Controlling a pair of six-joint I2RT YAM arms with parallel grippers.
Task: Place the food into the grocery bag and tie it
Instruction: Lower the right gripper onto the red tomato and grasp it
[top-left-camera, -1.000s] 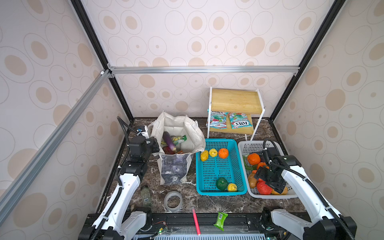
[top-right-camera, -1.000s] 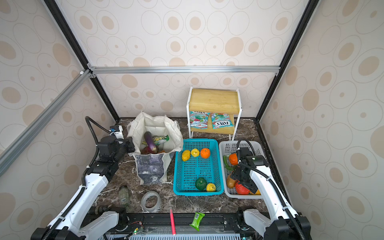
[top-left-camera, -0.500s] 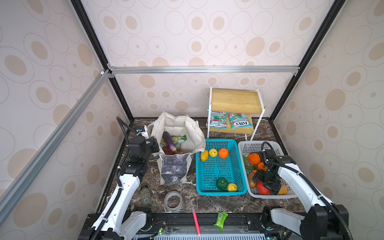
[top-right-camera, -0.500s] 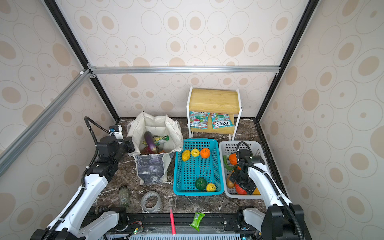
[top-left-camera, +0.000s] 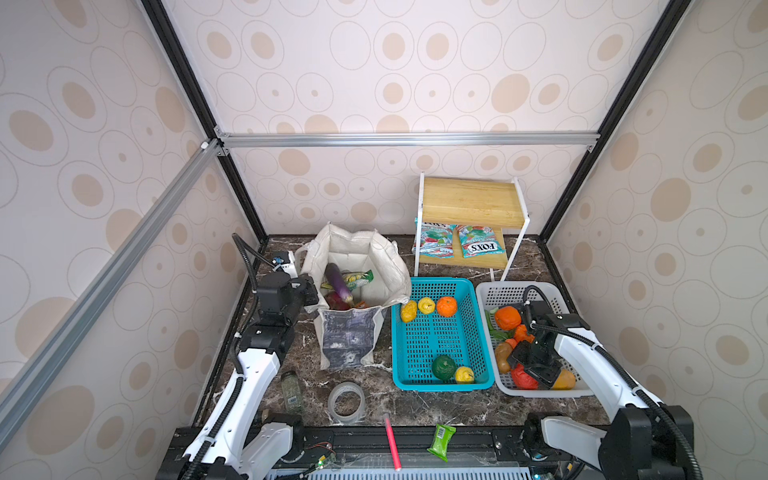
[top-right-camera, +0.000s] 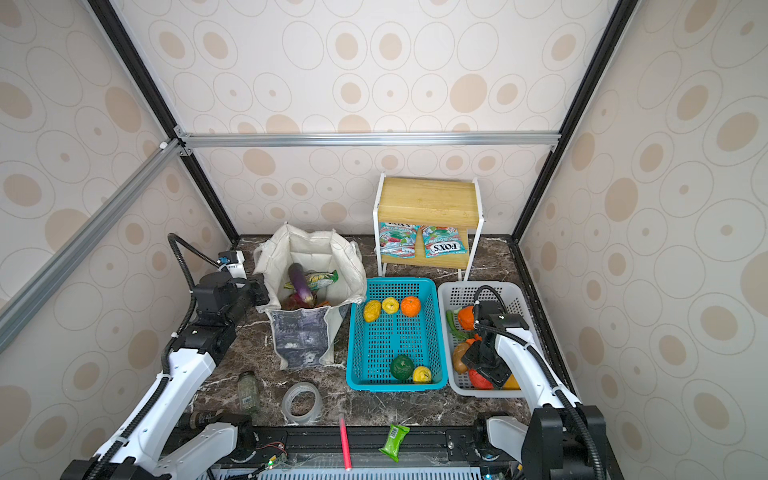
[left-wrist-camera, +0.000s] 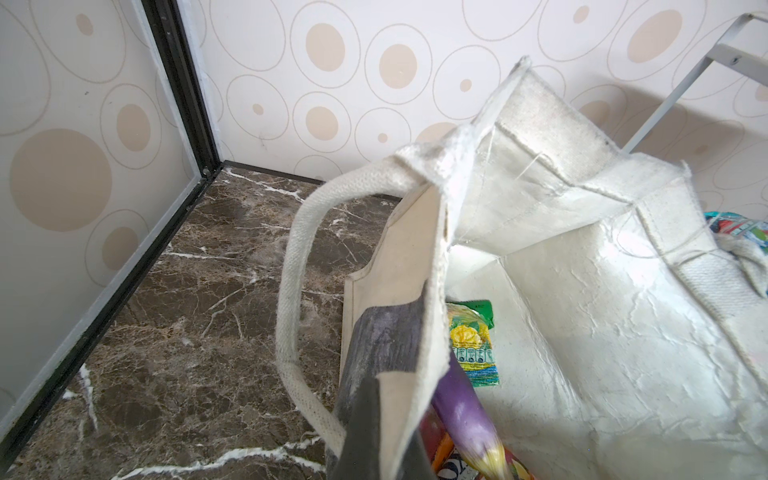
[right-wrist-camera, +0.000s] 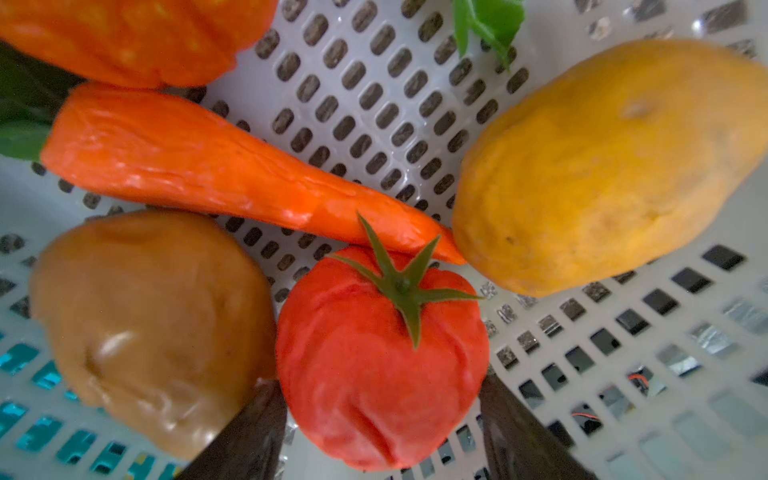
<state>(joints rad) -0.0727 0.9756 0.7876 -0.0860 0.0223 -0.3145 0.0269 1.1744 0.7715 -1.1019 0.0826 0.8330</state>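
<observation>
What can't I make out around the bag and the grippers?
Left gripper fingertips: behind the grocery bag wall, left wrist view.
Bag's lower contents: under the eggplant, both top views.
Right gripper fingertips: under its own body, both top views.
Jar label: too small, both top views.

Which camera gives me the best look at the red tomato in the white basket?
The right wrist view: the tomato fills the centre, green stem clear, between the fingers of the right gripper. Both top views show only a red patch beside that gripper. The left wrist view lacks it.
</observation>
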